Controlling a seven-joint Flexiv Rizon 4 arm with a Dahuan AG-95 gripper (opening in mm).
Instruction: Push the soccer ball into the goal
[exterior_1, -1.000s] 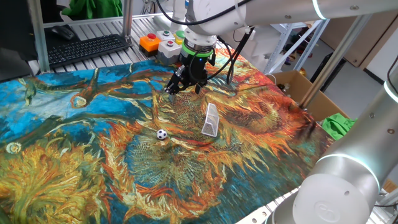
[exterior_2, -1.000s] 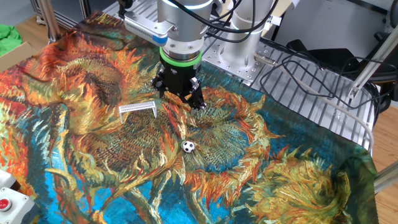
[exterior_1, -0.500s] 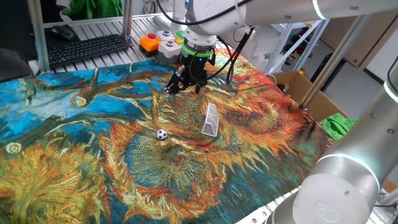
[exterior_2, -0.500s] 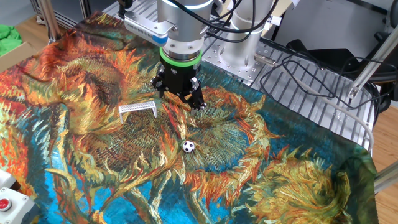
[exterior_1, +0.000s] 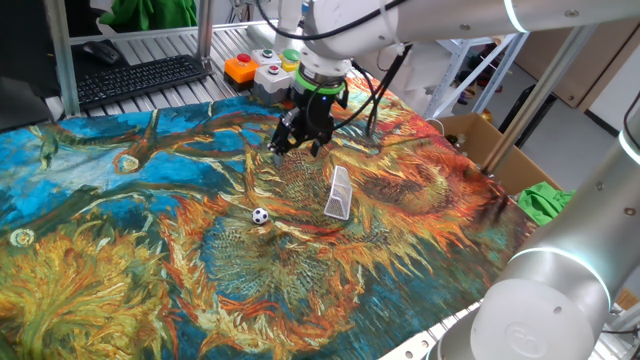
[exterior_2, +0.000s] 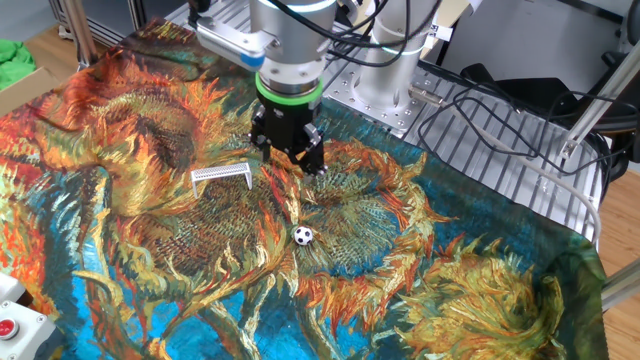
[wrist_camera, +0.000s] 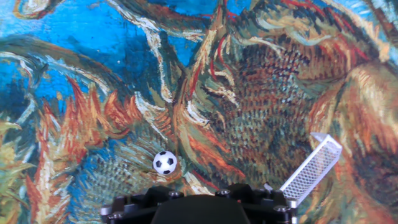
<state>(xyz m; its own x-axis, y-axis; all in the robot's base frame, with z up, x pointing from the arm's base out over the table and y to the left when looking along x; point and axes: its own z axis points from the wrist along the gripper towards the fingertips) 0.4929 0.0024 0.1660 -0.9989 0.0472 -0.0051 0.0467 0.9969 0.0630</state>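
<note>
Sunflower-print cloth (exterior_1: 120, 230) covers table; keyboard (exterior_1: 140, 78) behind

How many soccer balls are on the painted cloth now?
1. The soccer ball lies on the cloth, apart from the goal and from the claw above the cloth. No other shows in any view.

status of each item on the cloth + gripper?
soccer ball: resting on the cloth, untouched, outside the goal.
goal: standing on the cloth, no ball in it.
gripper: above the cloth, apart from ball and goal, holding nothing; open or shut unclear.
cloth: spread over the table.
</note>
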